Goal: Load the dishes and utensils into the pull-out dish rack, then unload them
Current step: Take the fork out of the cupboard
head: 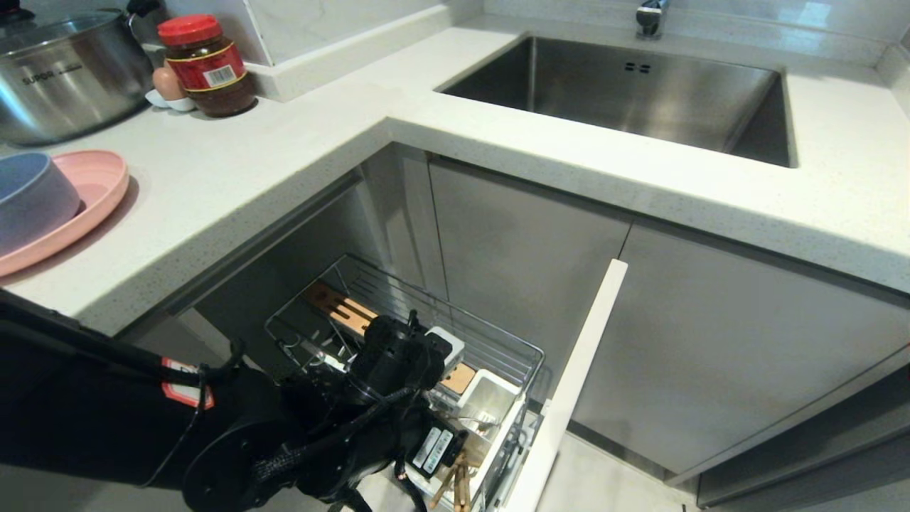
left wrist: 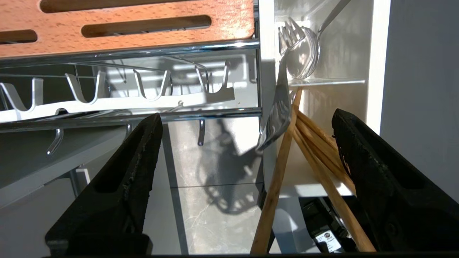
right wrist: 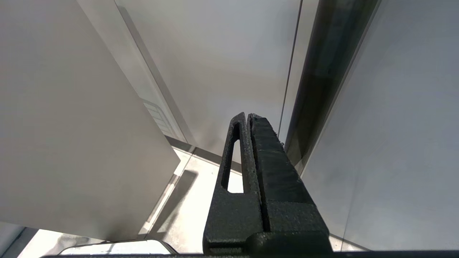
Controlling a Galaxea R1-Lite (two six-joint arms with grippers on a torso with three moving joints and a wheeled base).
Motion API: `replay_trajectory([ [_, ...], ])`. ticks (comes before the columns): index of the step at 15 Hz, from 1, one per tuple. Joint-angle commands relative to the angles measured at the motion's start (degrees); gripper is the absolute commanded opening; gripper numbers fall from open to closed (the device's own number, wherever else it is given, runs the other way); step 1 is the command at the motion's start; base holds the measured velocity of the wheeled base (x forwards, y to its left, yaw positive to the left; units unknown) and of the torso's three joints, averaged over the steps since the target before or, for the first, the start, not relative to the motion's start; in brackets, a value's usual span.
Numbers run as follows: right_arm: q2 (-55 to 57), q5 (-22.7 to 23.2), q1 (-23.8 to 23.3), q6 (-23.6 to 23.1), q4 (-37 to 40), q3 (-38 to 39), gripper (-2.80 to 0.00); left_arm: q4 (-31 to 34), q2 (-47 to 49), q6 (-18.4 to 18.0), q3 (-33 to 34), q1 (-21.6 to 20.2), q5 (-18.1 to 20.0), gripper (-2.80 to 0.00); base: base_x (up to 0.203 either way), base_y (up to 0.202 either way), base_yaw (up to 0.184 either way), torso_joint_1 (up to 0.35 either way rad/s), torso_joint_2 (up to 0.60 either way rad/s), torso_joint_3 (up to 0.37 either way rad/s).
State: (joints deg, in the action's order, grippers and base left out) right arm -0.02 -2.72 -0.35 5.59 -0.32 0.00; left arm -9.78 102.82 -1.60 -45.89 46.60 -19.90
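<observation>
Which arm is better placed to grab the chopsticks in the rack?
Left. Its open end effector hangs at the chopsticks in the rack's white cup; the right end effector is shut, facing cabinet panels.

- The pull-out dish rack [head: 498, 341] is shiny chrome wire, with glossy bent hooks.
- Its slotted board [left wrist: 125, 25] is pale, speckled wood, smooth and unvarnished in look.
- The utensil cups [head: 490, 402] and front panel [head: 576, 377] are smooth white plastic.
- The fork [left wrist: 288, 36] and spoon [left wrist: 304, 57] are polished, mirror-bright metal.
- The chopsticks [left wrist: 279, 172] are light matt wood with fine grain.
- The pink plate [head: 92, 199] and blue bowl [head: 32, 195] look matt and smooth.
- The bench [head: 284, 149] is white speckled stone, faintly glossy.
- The sink [head: 640, 92] and pot [head: 64, 71] are brushed steel.
- The left pincer [left wrist: 247, 118] has rough, grainy black plastic fingers [left wrist: 136, 161]; the right pincer [right wrist: 247, 118] looks the same.
</observation>
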Motion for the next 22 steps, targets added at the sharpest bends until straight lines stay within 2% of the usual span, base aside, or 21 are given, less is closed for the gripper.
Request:
replay_trajectory([
  [1,-0.15,-0.01,0.0,0.03,-0.03,0.0,-2.8,-0.5,0.98,0.01,0.09,-0.02,-0.14,0.0,0.0,0.0,0.0,0.0,0.0,0.0],
  [12,-0.15,-0.01,0.0,0.03,-0.03,0.0,-2.8,-3.49,2.65,0.37,0.09,-0.02,-0.14,0.0,0.0,0.0,0.0,0.0,0.0,0.0],
  [13,-0.15,-0.01,0.0,0.03,-0.03,0.0,-2.8,-3.49,2.65,0.37,0.09,-0.02,-0.14,-2.8,0.0,0.0,0.0,0.0,0.0,0.0],
  [22,-0.17,0.01,0.0,0.03,-0.03,0.0,-2.8,-3.58,2.65,0.45,0.01,0.09,-0.14,-2.8,0.0,0.0,0.0,0.0,0.0,0.0],
])
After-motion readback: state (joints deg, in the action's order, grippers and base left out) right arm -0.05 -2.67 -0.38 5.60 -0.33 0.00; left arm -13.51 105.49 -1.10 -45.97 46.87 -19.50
